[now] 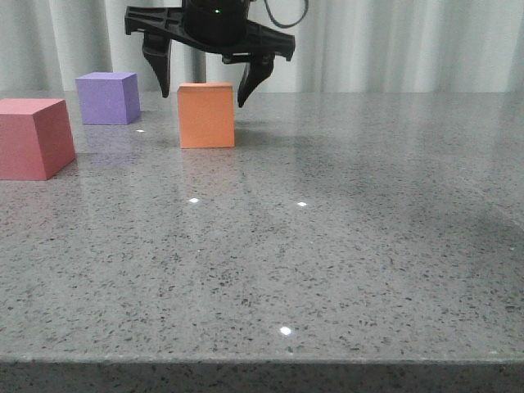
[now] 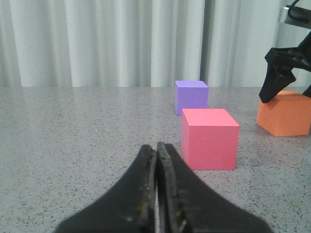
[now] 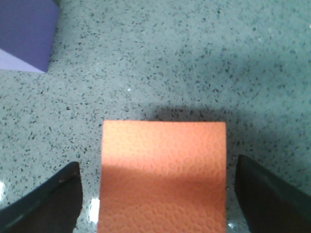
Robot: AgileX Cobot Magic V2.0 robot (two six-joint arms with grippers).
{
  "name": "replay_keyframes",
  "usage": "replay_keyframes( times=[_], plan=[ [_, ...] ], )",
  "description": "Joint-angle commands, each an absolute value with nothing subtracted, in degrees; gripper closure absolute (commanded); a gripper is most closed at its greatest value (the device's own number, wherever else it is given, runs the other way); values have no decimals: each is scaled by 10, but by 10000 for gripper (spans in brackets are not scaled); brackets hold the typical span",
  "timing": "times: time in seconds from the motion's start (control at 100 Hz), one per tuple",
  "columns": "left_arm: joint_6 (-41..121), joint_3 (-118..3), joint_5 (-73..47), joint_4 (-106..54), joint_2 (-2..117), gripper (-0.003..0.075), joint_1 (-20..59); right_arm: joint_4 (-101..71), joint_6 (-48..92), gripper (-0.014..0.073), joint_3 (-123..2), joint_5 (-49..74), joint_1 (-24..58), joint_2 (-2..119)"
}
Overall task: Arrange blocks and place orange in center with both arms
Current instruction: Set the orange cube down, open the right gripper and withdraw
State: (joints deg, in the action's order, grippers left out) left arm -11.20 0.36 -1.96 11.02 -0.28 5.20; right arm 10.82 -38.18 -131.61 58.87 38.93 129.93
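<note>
So the speckled grey table [image 1: 344, 246] has all three cubes bunched toward its far left part. The pink-red cube [image 1: 33, 137] sits right at the left edge, the purple cube [image 1: 107, 97] is behind it toward the far edge, and the orange cube [image 1: 206, 115] stands off to their right, apart from both. A pale curtain [image 1: 393, 45] hangs behind the far edge.

The right gripper [image 1: 206, 92] hangs over the orange cube with its jaws spread wide, one finger [image 3: 43, 204] off each side of the cube. From the right wrist view there's bare table showing between each finger and the cube's sides, so it's straddling, not touching, and it's got nothing in its grasp. The fingertips sit about level with the cube's top edge in the front view.

The left gripper [image 2: 156, 194] is pressed closed, fingers together with nothing between them, low over the table, with the pink-red cube just ahead of it.

Plenty of open table on the right half and along the near edge, no clutter there.
</note>
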Motion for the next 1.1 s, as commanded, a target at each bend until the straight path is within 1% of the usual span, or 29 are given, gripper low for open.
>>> replay_keyframes(
  times=[0.0, 0.16, 0.54, 0.69, 0.86, 1.09],
  plan=[
    [-115, 28, 30, 109, -21, 741, 53, 116, -333, -36, -1334, 565, 384, 1238],
    [-115, 28, 30, 109, -21, 741, 53, 115, -271, -36, -1334, 582, 361, 1210],
    [-115, 28, 30, 109, -21, 741, 53, 115, -160, -36, -1333, 706, 257, 1137],
    [-115, 28, 30, 109, -21, 741, 53, 120, -134, -36, -1308, 710, 220, 1099],
    [-115, 28, 30, 109, -21, 741, 53, 134, -132, -36, -1210, 661, 190, 1030],
    [-115, 28, 30, 109, -21, 741, 53, 145, -135, -36, -966, 511, 163, 882]
  ],
)
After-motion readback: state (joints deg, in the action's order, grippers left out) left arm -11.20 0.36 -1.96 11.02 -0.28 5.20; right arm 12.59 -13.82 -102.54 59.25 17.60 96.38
